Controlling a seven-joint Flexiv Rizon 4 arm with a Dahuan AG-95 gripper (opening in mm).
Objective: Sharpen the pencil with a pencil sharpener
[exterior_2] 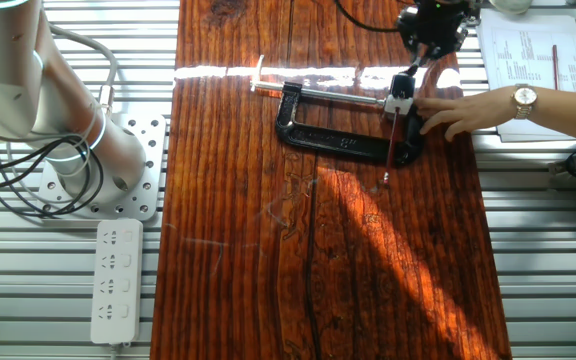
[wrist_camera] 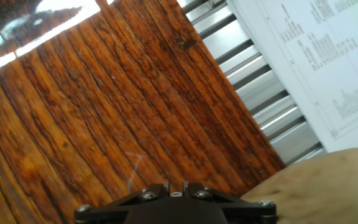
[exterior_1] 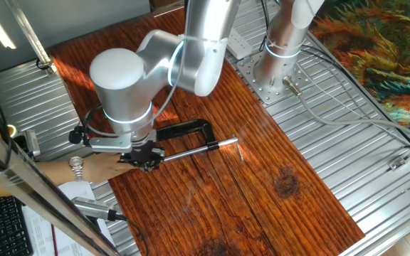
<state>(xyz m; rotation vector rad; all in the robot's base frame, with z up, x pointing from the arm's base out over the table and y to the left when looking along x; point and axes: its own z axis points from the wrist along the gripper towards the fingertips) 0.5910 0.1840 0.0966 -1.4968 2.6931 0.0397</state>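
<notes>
A big black C-clamp lies on the wooden board, its silver screw rod pointing across it. At the rod's inner end sits a tiny block with a whitish spot, the pencil sharpener. The pencil, a thin red stick, runs from that spot across the clamp's frame. My gripper comes down right at the pencil's upper end, with its fingers close together on it. In the hand view only the gripper's black base shows, with a narrow gap. In one fixed view my wrist hides the pencil and sharpener.
A person's hand rests on the clamp's end beside my fingers. Printed paper lies off the board's edge. A power strip and my arm's base stand on the metal slats. A keyboard sits at one corner.
</notes>
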